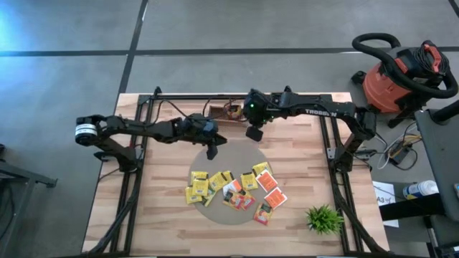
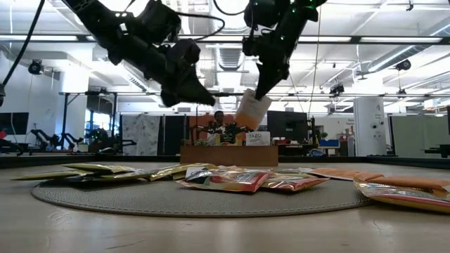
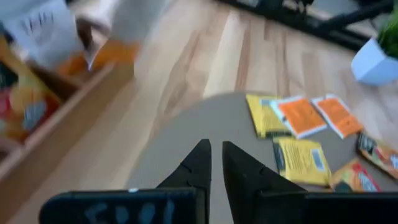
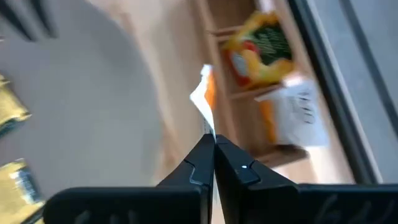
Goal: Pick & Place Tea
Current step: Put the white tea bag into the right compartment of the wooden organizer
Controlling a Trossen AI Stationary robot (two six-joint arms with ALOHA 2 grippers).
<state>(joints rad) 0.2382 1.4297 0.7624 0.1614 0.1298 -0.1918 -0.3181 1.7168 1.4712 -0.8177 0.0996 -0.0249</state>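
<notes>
Right gripper above centre of the high view, over the bench beside the wooden divided tray; fingers pressed together on an orange-and-white tea packet, hanging edge-on and lifted clear of the bench, seen mid-frame in the low view; tray compartments in the right wrist view holding a yellow packet and a white packet.

Left gripper just left of centre in the high view, raised over the far edge of the round grey mat; fingers parted by a narrow gap, gripping nothing.

Remaining tea packets scattered flat on the mat, lower centre of the high view; yellow ones toward the left, orange-red ones toward the right.

Small green plant at lower right of the bench; red shop vacuum at upper right, on the floor.
</notes>
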